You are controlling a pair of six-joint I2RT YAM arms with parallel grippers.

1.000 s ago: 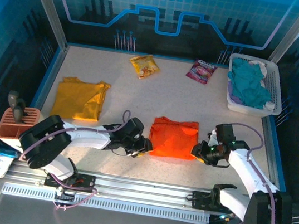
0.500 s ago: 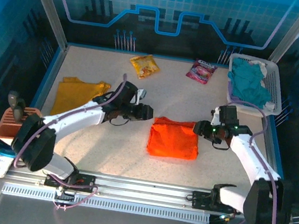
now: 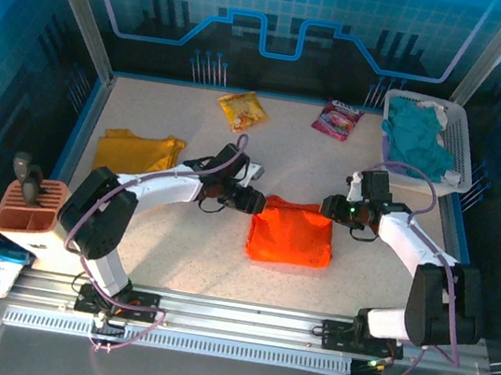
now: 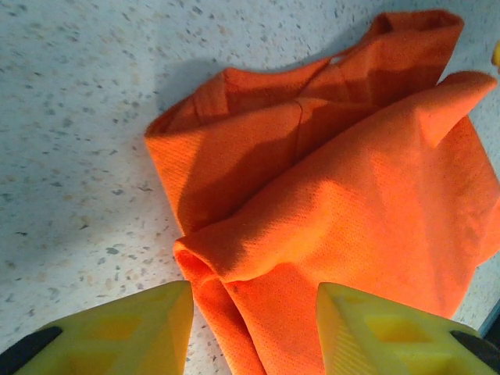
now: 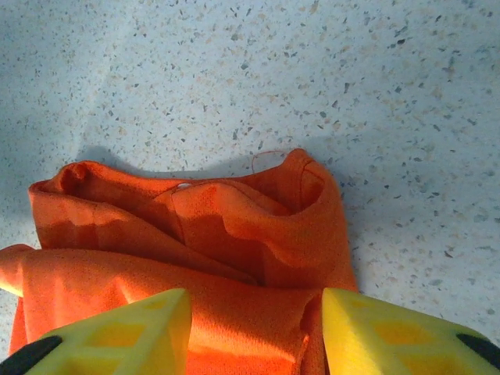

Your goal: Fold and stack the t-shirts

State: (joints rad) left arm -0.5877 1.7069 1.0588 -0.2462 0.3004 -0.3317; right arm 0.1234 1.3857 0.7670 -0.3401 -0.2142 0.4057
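Orange t-shirt (image 3: 290, 236) lies folded, its far edge seemingly rumpled.

My left gripper (image 4: 254, 291) and right gripper (image 5: 256, 293) carry fingers (image 4: 117, 328) of smooth, matt yellow plastic. At twelve o'clock from them, orange t-shirt (image 4: 336, 203): soft matt cloth, fine open knit, creased. Tabletop (image 5: 234, 70): pale, speckled, matt, stone-like. Top view, twelve o'clock: yellow snack packet (image 3: 242, 109) and purple snack packet (image 3: 338, 119), glossy film. Two o'clock: basket (image 3: 407, 181), white slatted plastic.
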